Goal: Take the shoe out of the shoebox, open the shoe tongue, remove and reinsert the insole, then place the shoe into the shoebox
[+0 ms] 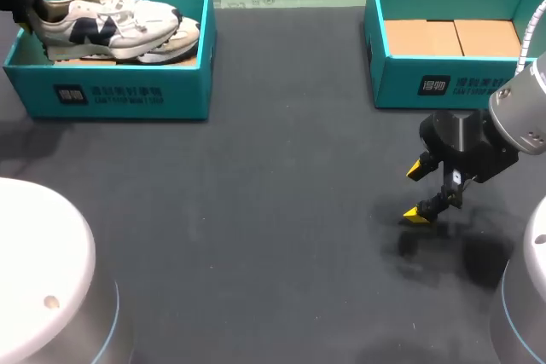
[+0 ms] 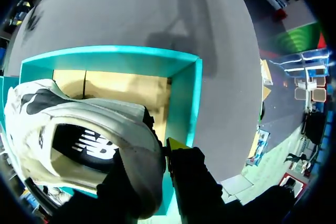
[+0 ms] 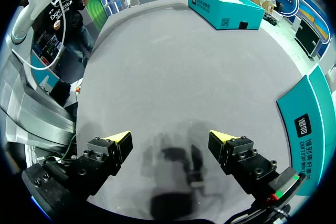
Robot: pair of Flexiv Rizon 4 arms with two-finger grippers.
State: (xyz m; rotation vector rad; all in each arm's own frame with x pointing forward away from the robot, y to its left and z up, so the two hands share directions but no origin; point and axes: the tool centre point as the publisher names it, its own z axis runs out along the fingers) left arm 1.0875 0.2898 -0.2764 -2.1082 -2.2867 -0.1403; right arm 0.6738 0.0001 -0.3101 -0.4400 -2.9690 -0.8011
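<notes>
1. Note the shoe [image 1: 119, 25] [image 2: 79, 129]: it lies in the left box [image 1: 119, 91] [image 2: 186, 98], heel toward your left arm.
2. Check the left tool [image 1: 26, 8] [image 2: 157, 153]: it is clenched on the shoe's heel; only one yellow tip shows.
3. Check the right tool [image 1: 420, 191] [image 3: 170, 140]: it is released, holds nothing, and hangs over the counter [image 1: 256, 210] near the right box [image 1: 444, 83] [image 3: 310, 124].

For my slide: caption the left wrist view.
Left gripper holds the white sneaker by its heel in the teal shoebox.
</notes>
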